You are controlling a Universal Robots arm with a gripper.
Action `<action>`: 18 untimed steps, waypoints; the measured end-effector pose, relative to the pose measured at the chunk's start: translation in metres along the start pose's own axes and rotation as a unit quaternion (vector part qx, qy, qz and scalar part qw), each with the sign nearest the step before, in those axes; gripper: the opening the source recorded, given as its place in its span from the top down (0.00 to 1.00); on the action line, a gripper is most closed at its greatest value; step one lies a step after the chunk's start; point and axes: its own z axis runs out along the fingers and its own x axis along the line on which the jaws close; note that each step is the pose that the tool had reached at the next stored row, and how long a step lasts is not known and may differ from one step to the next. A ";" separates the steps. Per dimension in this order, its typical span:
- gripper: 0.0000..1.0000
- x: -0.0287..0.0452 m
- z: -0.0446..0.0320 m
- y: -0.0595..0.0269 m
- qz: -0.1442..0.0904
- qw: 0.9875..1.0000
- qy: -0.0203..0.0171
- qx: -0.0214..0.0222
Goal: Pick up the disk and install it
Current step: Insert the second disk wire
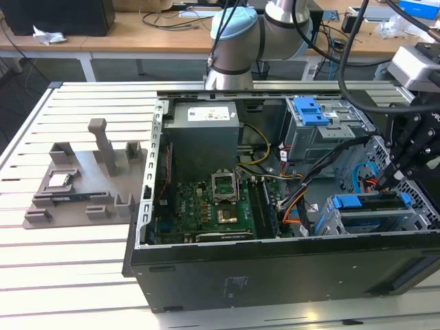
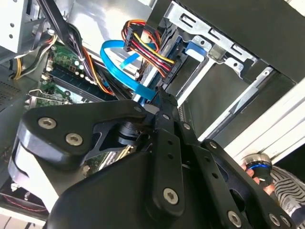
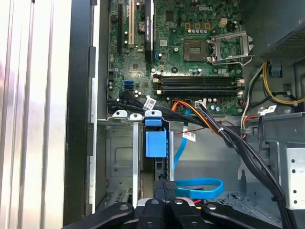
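The disk (image 1: 368, 201) sits on edge in the drive cage at the case's front corner, on the exterior view's right, with its bright blue carrier frame showing along the top. Its blue carrier tab (image 3: 155, 140) shows in the first wrist view, and the carrier's end (image 2: 196, 47) in the second wrist view. My black gripper (image 1: 382, 181) reaches down from the right, its tips just above the carrier's rear end, among the cables. The fingers (image 3: 164, 185) lie together with nothing between them. In the second wrist view the gripper (image 2: 161, 98) narrows to one point beside the coloured cable plug.
An open computer case lies flat, with motherboard (image 1: 206, 206), power supply (image 1: 204, 130) and an upper drive cage carrying a bare blue bracket (image 1: 309, 110). A blue flat cable (image 3: 200, 186) and black cable bundles crowd the bay. A grey fixture plate (image 1: 75, 185) lies left. A hand (image 2: 267, 187) shows beside the case.
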 end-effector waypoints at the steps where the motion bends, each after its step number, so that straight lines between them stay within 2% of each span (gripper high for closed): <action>1: 0.90 0.0003 0.0008 0.0000 -0.004 1.000 0.001 0.000; 9: 0.90 0.0060 0.0065 -0.0005 -0.010 1.000 0.001 0.000; 14: 0.90 0.0061 0.0140 -0.0013 -0.010 1.000 0.001 0.000; 18: 0.90 0.0061 0.0165 -0.0017 -0.010 1.000 0.001 0.000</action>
